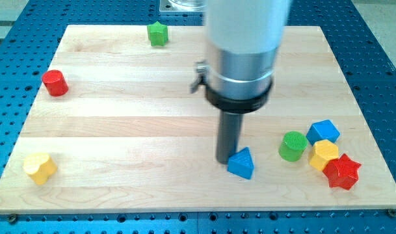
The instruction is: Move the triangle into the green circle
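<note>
Wooden board (119, 130) carries all the blocks. My tip (225, 161) has no jaws to part or close; it sits touching the left side of the blue triangle (241, 163), near the board's near edge. Right of the triangle, close but apart, stands the green cylinder (292, 145), with a blue block (324, 132), yellow block (324, 155) and red star (342, 171) clustered beyond.

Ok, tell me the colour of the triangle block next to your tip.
Blue. The triangle sits just right of my tip, clearest in the camera view.
</note>
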Available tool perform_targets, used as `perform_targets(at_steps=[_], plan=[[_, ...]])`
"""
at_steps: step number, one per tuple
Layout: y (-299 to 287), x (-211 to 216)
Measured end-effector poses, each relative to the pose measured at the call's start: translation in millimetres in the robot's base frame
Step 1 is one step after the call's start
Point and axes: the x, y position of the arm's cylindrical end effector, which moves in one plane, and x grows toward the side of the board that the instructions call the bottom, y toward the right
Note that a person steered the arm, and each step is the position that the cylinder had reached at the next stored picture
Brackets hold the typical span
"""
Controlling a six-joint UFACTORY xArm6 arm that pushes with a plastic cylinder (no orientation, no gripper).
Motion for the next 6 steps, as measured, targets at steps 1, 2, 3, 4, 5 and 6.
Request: perform_targets(at_steps=[1, 2, 3, 4, 5, 6], plan=[[-28, 21], [16, 30], [62, 30], [82, 30], [36, 46], [-75, 73]])
